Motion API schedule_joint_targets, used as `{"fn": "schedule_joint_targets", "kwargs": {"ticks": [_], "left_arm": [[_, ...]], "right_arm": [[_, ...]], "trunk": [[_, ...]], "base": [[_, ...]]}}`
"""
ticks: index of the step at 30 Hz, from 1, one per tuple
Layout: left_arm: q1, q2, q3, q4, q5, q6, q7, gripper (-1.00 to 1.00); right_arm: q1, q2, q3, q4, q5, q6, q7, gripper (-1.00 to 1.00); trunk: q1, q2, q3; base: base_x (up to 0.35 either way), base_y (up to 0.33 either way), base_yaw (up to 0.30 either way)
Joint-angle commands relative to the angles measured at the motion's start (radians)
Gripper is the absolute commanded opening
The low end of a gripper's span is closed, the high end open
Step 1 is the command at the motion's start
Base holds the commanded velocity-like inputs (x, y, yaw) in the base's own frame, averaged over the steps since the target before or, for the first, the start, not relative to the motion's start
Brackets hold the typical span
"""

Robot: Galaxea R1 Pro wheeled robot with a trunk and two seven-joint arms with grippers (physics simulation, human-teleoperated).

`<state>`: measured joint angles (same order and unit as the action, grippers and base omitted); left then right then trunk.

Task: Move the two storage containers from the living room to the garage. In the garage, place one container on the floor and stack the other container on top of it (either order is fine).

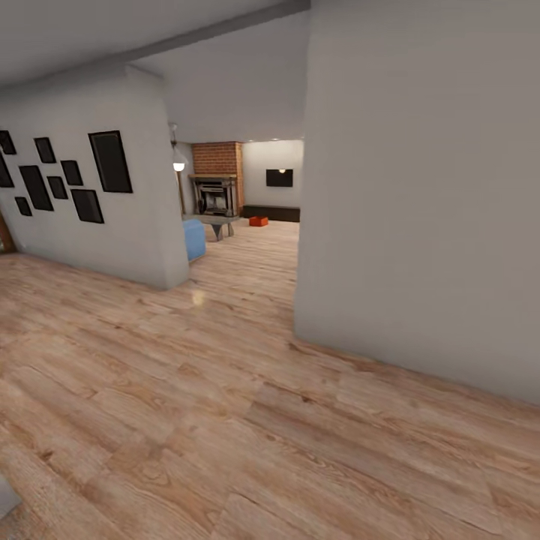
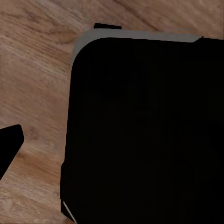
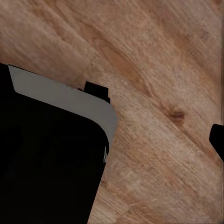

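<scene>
Fingers' state impossible to tell; one red-orange storage container far off near brick fireplace.

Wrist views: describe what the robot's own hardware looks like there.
Little of it shows. In the left wrist view, a large matte black body with rounded corners and a light grey rim along one edge; a black tip pokes in at the frame's side. The right wrist view has the same black body with grey rim, and a black tip. No cables or markings visible.
</scene>
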<state>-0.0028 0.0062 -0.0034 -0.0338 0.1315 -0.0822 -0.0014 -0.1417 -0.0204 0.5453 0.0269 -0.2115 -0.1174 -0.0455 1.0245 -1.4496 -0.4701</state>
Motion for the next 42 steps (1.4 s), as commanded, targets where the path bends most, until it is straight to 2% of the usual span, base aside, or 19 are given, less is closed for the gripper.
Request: {"fn": "schedule_joint_targets", "kwargs": {"ticks": [1,19,42], "left_arm": [[0.000,0.000,-0.001,0.000,0.008,-0.002,0.000,1.00],[0.000,0.000,-0.001,0.000,0.008,-0.002,0.000,1.00],[0.000,0.000,-0.001,0.000,0.008,-0.002,0.000,1.00]], "right_arm": [[-0.001,0.000,0.009,0.003,-0.009,-0.006,-0.001,1.00],[-0.001,0.000,0.008,0.002,-0.009,-0.006,0.000,1.00],[-0.001,0.000,0.009,0.003,-0.009,-0.005,0.000,1.00]], "trunk": [[0.001,0.000,-0.001],[0.001,0.000,-0.001],[0.001,0.000,-0.001]], "base": [[0.315,0.000,0.270],[0.315,0.000,0.264],[0.315,0.000,0.012]]}}
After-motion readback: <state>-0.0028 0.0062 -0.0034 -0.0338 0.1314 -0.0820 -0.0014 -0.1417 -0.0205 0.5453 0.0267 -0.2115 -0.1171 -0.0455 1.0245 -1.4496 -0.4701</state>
